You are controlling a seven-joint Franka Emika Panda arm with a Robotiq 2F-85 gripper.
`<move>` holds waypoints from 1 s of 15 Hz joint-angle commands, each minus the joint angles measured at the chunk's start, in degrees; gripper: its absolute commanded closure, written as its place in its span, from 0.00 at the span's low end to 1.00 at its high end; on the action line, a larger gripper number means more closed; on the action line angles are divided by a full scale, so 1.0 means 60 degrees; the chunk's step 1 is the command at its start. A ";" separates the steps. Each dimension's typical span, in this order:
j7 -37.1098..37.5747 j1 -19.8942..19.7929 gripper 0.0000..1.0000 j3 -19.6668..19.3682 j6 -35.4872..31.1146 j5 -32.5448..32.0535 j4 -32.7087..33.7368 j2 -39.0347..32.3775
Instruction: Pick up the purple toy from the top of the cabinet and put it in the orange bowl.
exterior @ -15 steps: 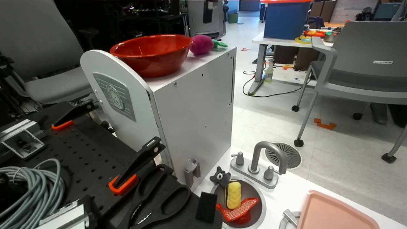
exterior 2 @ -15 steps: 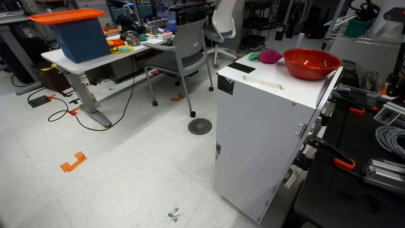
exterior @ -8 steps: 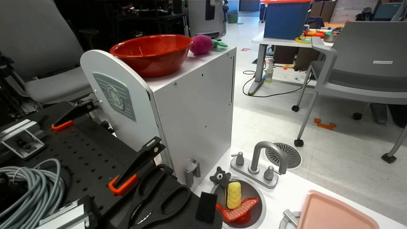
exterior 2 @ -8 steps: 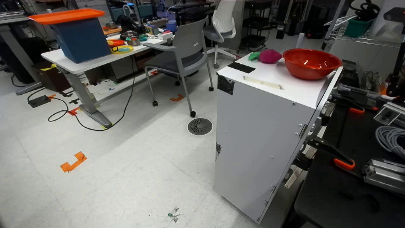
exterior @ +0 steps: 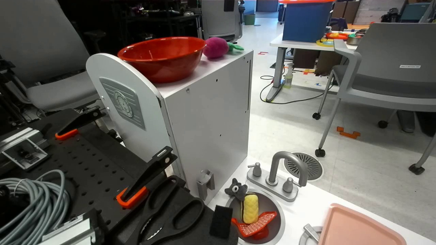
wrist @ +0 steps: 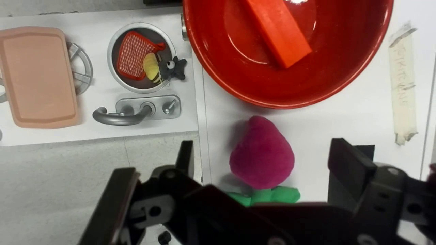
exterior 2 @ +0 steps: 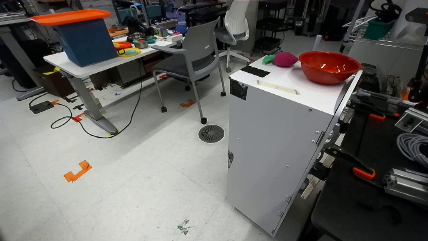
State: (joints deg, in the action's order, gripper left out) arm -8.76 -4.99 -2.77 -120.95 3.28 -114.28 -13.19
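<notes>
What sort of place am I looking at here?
Probably a lab or workshop with a play kitchen set up in it: there is a small sink, a strip of tape that seems to read TOYKITCHEN, a black perforated bench top and a coil of grey cable.

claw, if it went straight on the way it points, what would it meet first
Probably the purple toy; the wrist view shows it framed by the open claw, though depth is hard to judge.

In my bright wrist view, glare is shining at one o'clock on the red bowl (wrist: pixel 327 78), and my dark fingers (wrist: pixel 351 166) are looking blurred.
</notes>
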 commanded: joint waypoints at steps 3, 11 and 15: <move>0.0123 0.0047 0.00 -0.0004 0.0421 -0.0249 0.0859 -0.0485; 0.0142 0.0247 0.00 0.0132 0.0345 -0.0518 0.1375 -0.0868; 0.0068 0.0358 0.00 0.0234 0.0408 -0.0468 0.1435 -0.1001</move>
State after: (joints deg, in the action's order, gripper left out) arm -8.76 -3.20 -1.87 -120.09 1.28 -107.60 -17.94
